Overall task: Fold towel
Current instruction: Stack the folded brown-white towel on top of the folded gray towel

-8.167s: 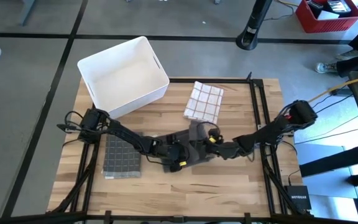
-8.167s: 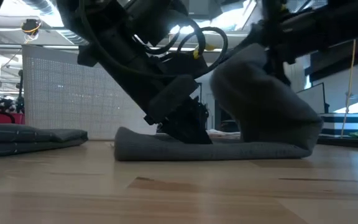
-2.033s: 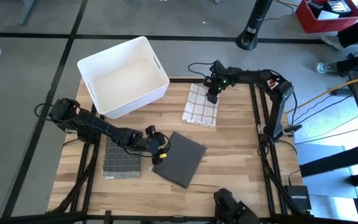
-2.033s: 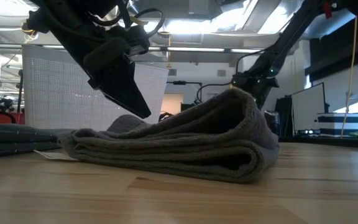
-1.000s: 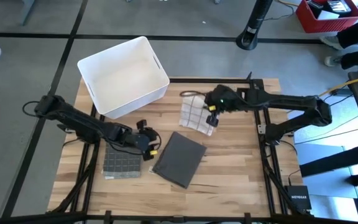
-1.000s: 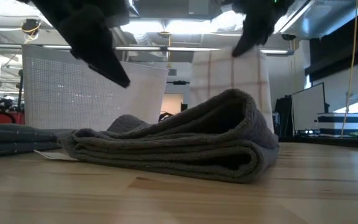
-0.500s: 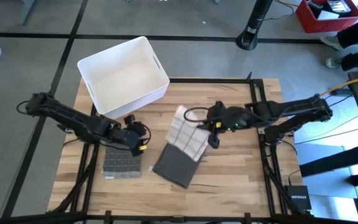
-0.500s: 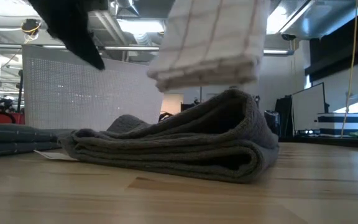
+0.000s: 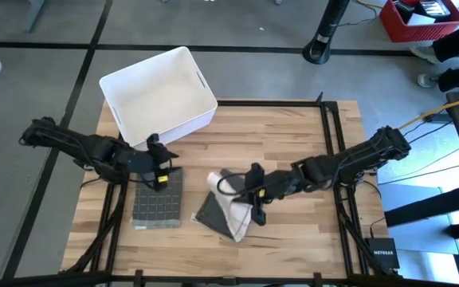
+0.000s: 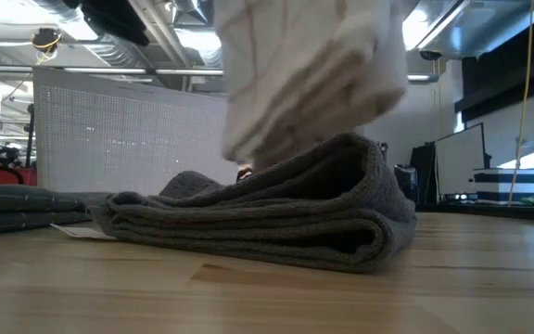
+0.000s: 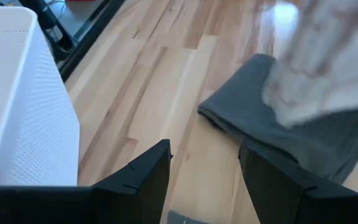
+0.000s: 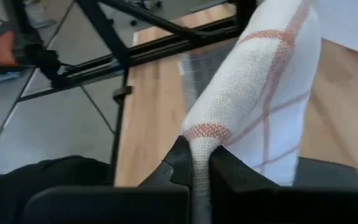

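Note:
A white towel with red check lines is in my right gripper, above a folded dark grey towel that lies flat on the wooden table. In the low view the white towel hangs over the grey towel. My left gripper is open, up off the table, left of both towels and over the far end of a folded grey checked towel. The left wrist view looks across at the grey towel and the blurred white towel. My right gripper is pinched on a folded edge of the white towel, with several layers between the two fingers. It comes in from the table's right, slanting down. The towel hangs slack away from the fingers, over the grey towel; I cannot tell whether its lower end touches it.
A white plastic bin stands at the table's far left corner and shows beside the left gripper. The grey checked towel lies near the left edge. Bare wood shows on the far right half of the table.
My right gripper has carried the white checked towel from the far right part of the table toward the near edge and leftward, until it is over the grey towel. My left gripper has drawn back from the grey towel, toward the left and far side.

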